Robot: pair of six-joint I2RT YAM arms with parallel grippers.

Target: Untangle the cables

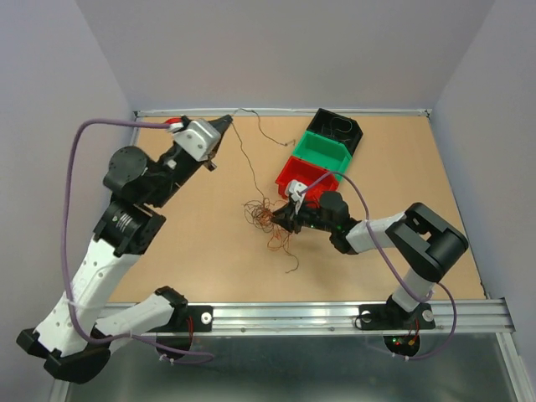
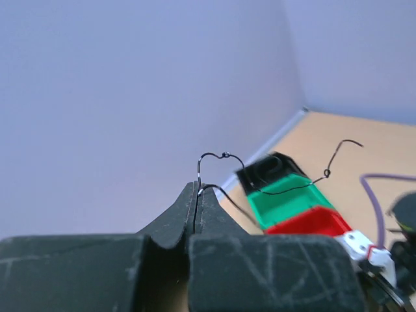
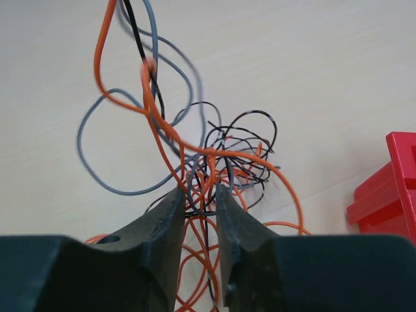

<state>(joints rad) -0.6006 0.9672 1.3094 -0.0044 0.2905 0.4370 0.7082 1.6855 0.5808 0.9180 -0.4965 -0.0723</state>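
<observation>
If the knot lifts off the worktop (image 1: 193, 243) instead of letting a strand go, I'd expect the whole tangle of cables (image 1: 264, 216) to drag along in one lump, or the loops to cinch tighter. I think that is the main risk, because the wires are hair-thin and curly and catch on each other. Nearest me, the right fingers (image 3: 172, 214) are low at the edge of the tangle, parted by a narrow gap. Several orange and dark strands run through that gap. I can't tell whether they are pinched or just lying there, and a loose hold would let the lump slide. From the tangle, one dark cable (image 1: 245, 163) runs away across the bare board toward the middle of the back edge. There the left fingers (image 2: 197, 188) are closed tight on it, raised, with a short curl sticking out past the tips. Its free end trails along the back wall toward the black bin (image 1: 339, 130), green bin (image 1: 322, 151) and red bin (image 1: 306, 177), and could snag on them.
</observation>
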